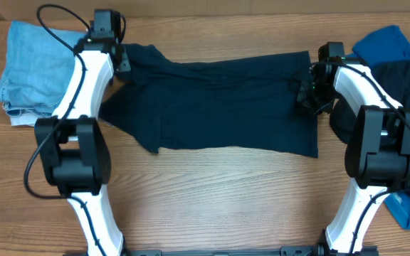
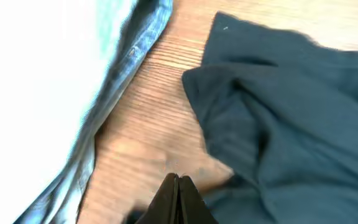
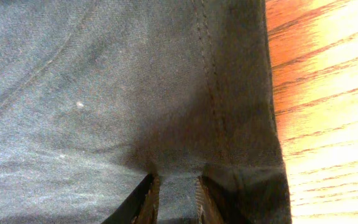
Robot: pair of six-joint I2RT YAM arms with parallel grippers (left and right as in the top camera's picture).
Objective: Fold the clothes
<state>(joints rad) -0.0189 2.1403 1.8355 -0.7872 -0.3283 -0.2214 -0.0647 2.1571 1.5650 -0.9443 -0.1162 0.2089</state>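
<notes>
A dark navy shirt [image 1: 219,99] lies spread across the middle of the wooden table [image 1: 212,192] as two robot arms work its ends during a folding task. The right gripper [image 3: 176,186] is part open over the cloth near the shirt's stitched edge, toward the table's right side, where a bright blue garment [image 1: 379,43] waits in a heap. At the far left corner the left gripper [image 2: 178,182] has its fingers pressed together over bare wood. The shirt's rumpled sleeve is just beside them, with no cloth visibly caught, and a pale blue garment [image 1: 27,71] lies close on the other side. The risk from here: if the left arm lifts empty, only one end rises, and the shirt drags, twists and bunches instead of folding flat
</notes>
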